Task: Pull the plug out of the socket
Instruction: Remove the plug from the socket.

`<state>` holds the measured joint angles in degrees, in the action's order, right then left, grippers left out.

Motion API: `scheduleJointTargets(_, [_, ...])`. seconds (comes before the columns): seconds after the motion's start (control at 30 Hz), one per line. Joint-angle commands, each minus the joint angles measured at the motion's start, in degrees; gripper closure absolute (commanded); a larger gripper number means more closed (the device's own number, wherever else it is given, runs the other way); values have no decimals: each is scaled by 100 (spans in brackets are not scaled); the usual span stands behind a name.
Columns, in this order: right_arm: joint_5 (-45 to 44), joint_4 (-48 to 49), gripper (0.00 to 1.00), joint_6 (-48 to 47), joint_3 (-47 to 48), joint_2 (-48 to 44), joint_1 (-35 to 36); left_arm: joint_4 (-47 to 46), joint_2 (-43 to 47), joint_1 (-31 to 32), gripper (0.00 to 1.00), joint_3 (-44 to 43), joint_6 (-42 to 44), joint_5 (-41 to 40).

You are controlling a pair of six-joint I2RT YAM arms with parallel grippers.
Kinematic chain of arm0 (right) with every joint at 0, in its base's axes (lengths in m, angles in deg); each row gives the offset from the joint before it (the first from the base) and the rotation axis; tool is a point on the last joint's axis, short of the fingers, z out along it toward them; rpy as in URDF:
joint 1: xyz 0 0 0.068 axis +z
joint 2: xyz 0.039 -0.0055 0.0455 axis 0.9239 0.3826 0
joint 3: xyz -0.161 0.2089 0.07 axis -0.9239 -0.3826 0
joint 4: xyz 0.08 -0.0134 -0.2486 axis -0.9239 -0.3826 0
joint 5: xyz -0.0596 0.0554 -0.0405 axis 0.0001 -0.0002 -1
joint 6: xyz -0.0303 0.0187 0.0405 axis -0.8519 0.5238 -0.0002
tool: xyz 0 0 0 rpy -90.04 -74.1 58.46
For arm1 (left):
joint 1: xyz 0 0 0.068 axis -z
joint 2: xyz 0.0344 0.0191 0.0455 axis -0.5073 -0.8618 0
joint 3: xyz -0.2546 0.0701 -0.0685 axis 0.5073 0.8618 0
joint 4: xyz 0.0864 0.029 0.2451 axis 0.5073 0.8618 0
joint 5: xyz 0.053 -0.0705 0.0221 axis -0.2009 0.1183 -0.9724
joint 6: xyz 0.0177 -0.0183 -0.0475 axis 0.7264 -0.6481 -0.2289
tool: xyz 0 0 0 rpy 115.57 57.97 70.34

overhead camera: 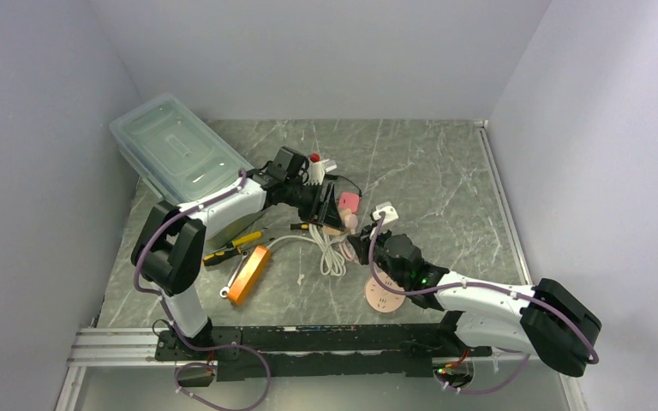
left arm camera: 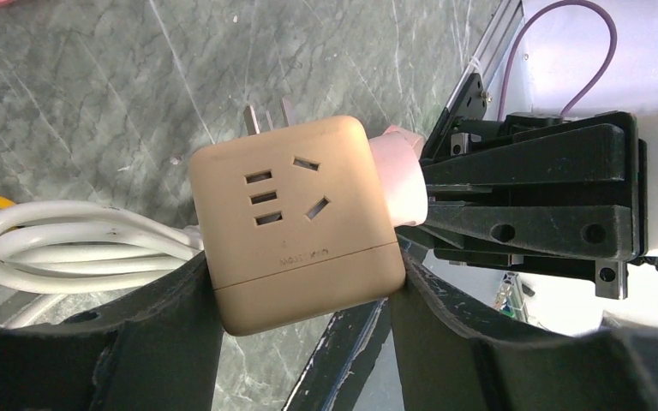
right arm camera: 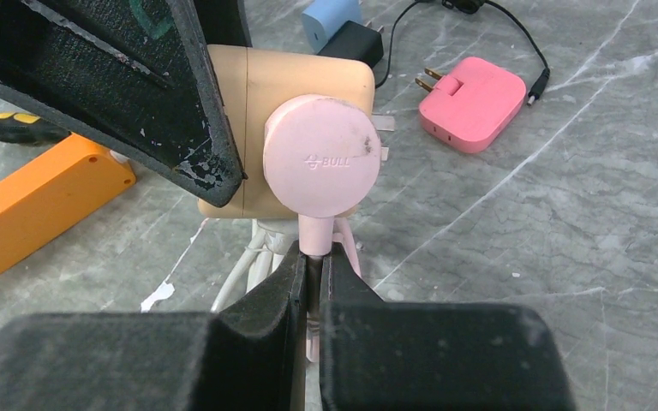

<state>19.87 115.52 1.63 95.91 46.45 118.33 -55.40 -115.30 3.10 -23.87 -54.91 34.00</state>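
Centrally on the table [overhead camera: 445,171], the left gripper [left arm camera: 300,272] grips the socket [left arm camera: 296,223] by two opposite sides. The right gripper [right arm camera: 313,265] is pinched tight on the plug [right arm camera: 321,163] by its neck. The plug sits at three o'clock on the socket in the left wrist view. Step: extraction, seemingly not begun. Next: a straight pull apart, socket braced. Plug's contacts hidden; seating depth unclear.

Socket cube [left arm camera: 296,231] is mid-table with the plug [right arm camera: 319,167] stuck in its right side. Coiled cord [overhead camera: 332,253] is just in front, screwdriver [overhead camera: 233,247] left of that, lidded tub [overhead camera: 176,154] way back left.
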Motion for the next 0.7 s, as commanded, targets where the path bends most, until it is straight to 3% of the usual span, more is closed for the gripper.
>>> scheduleJointTargets(0.0, [-83, 449, 100, -97, 331, -66, 24, 152, -33, 131, 84, -212, 223, -57])
scheduleJointTargets(0.07, [-19, 430, 100, -116, 350, -71, 28, 305, 0, 211, 100, -230, 383, -447])
scheduleJointTargets(0.23, [56, 473, 100, -149, 275, -269, 60, 933, 102, 568, 100, -382, 907, -2157])
scheduleJointTargets(0.33, [-25, 489, 100, -182, 199, -454, 84, 1126, 96, 643, 100, -434, 958, -2791])
scheduleJointTargets(0.47, [-146, 468, 100, -231, 122, -647, 85, 1192, 95, 643, 100, -463, 977, -3126])
scheduleJointTargets(0.67, [-129, 471, 100, -209, 125, -624, 85, 1163, 157, 634, 100, -452, 941, -2934])
